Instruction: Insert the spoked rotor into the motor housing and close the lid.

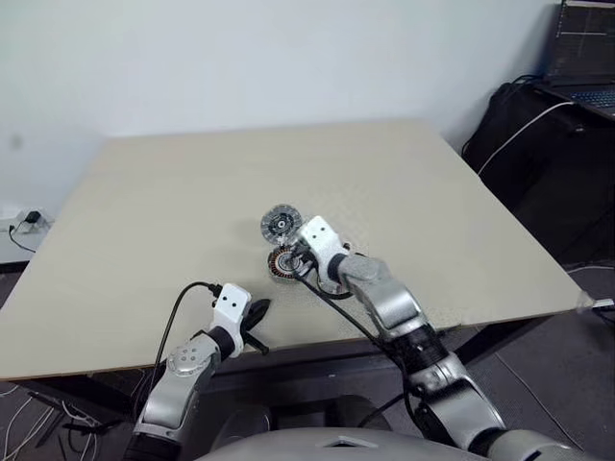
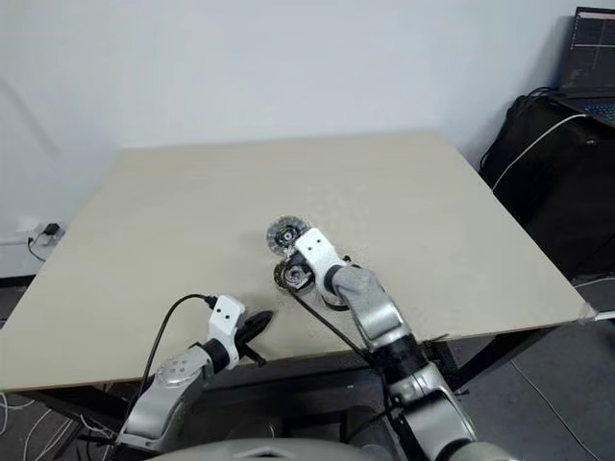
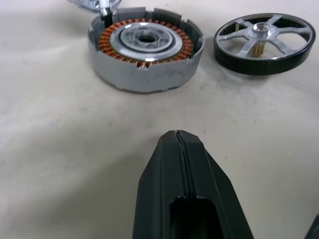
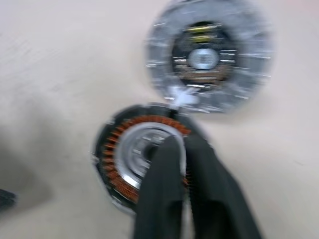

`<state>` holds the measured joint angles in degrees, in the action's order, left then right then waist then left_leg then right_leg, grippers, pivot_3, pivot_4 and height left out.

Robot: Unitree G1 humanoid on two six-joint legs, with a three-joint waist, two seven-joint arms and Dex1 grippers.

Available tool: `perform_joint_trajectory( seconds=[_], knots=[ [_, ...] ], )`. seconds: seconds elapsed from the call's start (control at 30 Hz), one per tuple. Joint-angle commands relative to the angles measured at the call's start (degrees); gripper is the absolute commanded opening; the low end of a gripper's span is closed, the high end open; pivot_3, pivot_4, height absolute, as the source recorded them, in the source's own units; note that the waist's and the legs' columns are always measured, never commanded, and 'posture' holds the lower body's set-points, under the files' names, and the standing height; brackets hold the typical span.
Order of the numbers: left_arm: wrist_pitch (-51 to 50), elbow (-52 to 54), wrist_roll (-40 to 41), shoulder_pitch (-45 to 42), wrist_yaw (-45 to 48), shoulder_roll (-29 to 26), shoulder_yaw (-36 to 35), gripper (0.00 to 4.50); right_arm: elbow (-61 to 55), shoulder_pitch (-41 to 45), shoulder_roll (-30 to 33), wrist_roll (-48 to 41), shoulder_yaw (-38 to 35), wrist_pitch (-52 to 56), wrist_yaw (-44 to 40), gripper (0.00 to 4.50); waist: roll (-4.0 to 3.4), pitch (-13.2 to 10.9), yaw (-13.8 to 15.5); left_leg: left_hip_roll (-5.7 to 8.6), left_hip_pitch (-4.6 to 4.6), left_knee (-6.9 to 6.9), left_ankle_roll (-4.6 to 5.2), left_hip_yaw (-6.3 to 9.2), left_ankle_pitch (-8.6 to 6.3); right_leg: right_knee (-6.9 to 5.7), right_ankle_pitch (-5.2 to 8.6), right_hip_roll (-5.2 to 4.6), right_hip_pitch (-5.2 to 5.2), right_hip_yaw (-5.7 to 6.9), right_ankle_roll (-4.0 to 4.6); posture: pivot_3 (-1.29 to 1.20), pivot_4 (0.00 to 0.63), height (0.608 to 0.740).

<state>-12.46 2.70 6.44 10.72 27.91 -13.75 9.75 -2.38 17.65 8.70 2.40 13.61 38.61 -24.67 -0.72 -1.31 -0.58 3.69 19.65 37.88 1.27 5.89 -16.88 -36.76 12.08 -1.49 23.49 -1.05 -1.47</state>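
Hovering right fingers [image 4: 182,149] barely parted over motor housing [image 4: 144,154], left fingers [image 3: 180,144] clenched empty, short of it

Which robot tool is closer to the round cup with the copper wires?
The right one. The right tool hovers right over the motor housing, with nothing in it. The left tool is shut and sits apart, nearer the table edge.

1. Housing [image 3: 145,50]: squat round grey cup, copper windings ringing a silvery centre, upright and open, mid-frame in the head views.
2. Rotor [image 3: 264,42]: dark-rimmed spoked wheel, flat just beside the housing.
3. Lid [image 1: 280,224]: silvery ribbed disc, dark centre, touching the housing's far edge.
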Motion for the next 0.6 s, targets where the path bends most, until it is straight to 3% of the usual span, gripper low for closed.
perform_joint_trajectory(
  seconds=[0.03, 0.2, 0.33, 0.6],
  knots=[
    [-0.09, 1.78, 0.50, -0.82, 0.86, -0.42, 0.19, 0.00, -9.61, -3.84, 2.65, -2.89, -7.22, 3.97, 1.02, 1.57, 0.02, -0.02, 0.06, 0.00, 0.00, 0.00, 0.00, -0.01, 0.00, 0.00, 0.00, 0.00, -0.01, 0.00, -0.01, 0.00, 0.000, 0.740],
    [-0.66, 0.80, 0.54, -2.01, 2.10, -0.63, 0.78, 0.00, -17.96, -11.17, 5.35, -6.03, -14.19, 9.52, 2.28, 3.21, 0.00, -0.12, -0.12, -0.05, 0.02, -0.01, 0.00, -0.02, 0.00, -0.02, 0.03, 0.04, 0.01, 0.01, 0.00, 0.00, 0.000, 0.740],
    [-0.97, 0.03, 0.45, -2.96, 2.99, -0.76, 1.21, 0.00, -22.29, -14.90, 3.26, -10.20, -20.17, 14.83, 4.11, 4.46, 0.03, -0.20, -0.14, -0.08, 0.00, 0.00, 0.00, -0.07, 0.00, -0.04, 0.03, 0.06, 0.00, 0.01, -0.01, 0.00, 0.000, 0.740],
    [-1.22, -0.75, 0.55, -3.66, 3.86, -1.10, 1.24, 0.00, -25.80, -11.41, -14.75, -27.03, -41.22, 41.68, 7.45, 4.46, -0.05, -0.33, -0.06, -0.10, 0.03, -0.01, 0.00, -0.06, 0.00, -0.03, 0.03, 0.05, 0.02, -0.03, -0.01, 0.00, 0.000, 0.740]
  ],
)
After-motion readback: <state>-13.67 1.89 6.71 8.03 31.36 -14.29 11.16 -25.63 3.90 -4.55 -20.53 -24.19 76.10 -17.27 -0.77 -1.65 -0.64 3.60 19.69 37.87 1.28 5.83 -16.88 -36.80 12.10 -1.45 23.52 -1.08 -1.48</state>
